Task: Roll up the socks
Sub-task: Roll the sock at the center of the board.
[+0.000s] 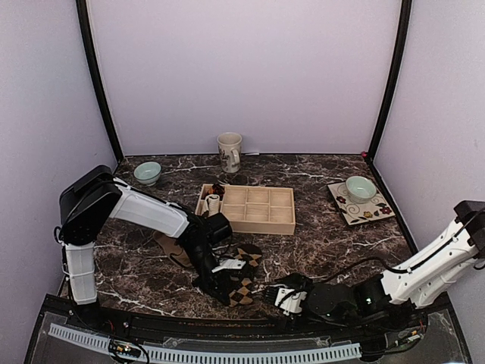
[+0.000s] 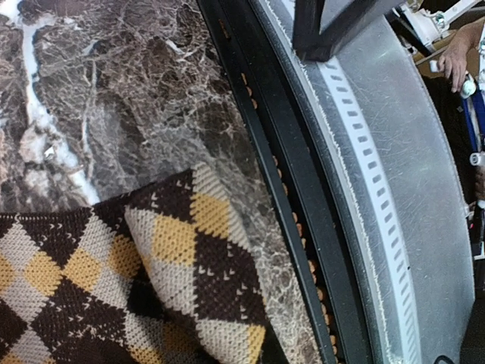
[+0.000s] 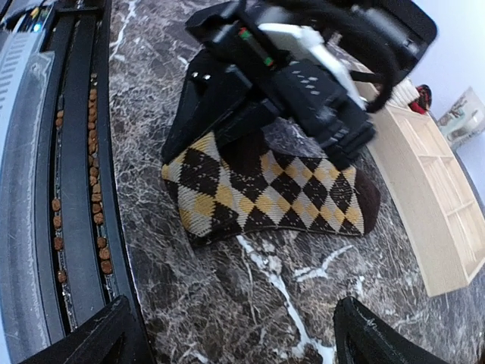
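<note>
The dark brown argyle sock (image 1: pixel 244 289) lies near the table's front edge, and its near end is folded over. It fills the lower left of the left wrist view (image 2: pixel 114 273) and lies across the right wrist view (image 3: pixel 265 189). My left gripper (image 1: pixel 227 279) sits down on the sock's near end, shut on the fabric; its fingertips are hidden. The plain tan sock (image 1: pixel 167 246) lies flat behind, partly under the left arm. My right gripper (image 1: pixel 278 295) moves low over the table just right of the argyle sock, open (image 3: pixel 235 341), with bare marble between its fingers (image 3: pixel 364 334).
A wooden compartment tray (image 1: pixel 250 227) stands behind the socks, with small rolled bundles (image 1: pixel 214 202) in its left cells. A mug (image 1: pixel 229 152), a green bowl (image 1: pixel 148 173) and a patterned plate (image 1: pixel 377 211) holding a bowl stand farther back. The black front rail (image 3: pixel 76 189) runs close by.
</note>
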Action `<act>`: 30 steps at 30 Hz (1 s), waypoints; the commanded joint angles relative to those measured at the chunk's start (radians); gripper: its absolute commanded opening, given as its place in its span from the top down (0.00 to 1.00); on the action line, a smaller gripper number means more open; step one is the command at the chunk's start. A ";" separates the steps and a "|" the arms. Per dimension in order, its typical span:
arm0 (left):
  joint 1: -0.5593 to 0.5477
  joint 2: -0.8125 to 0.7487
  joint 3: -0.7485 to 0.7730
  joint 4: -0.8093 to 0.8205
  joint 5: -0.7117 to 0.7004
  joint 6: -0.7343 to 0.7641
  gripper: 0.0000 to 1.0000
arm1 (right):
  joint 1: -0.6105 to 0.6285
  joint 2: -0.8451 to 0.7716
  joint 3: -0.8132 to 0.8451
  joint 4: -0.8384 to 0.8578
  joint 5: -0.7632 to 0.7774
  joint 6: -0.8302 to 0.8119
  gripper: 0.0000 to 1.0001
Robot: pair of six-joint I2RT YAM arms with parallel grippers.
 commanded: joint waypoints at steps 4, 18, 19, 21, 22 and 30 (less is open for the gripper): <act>-0.007 0.046 0.000 -0.060 0.026 -0.011 1.00 | -0.044 0.213 0.122 0.173 -0.148 -0.291 0.19; -0.005 0.048 0.011 -0.093 0.019 0.023 1.00 | -0.149 0.447 0.265 0.242 -0.378 -0.413 0.40; -0.005 0.047 0.008 -0.093 0.020 0.024 1.00 | -0.160 0.458 0.267 0.245 -0.390 -0.412 0.41; -0.005 0.046 0.006 -0.092 0.018 0.026 1.00 | -0.172 0.472 0.274 0.243 -0.410 -0.411 0.43; -0.005 0.045 0.006 -0.091 0.018 0.026 1.00 | -0.178 0.479 0.278 0.241 -0.422 -0.407 0.44; -0.004 0.038 0.008 -0.096 0.003 0.035 1.00 | -0.201 0.518 0.263 0.249 -0.463 -0.370 0.60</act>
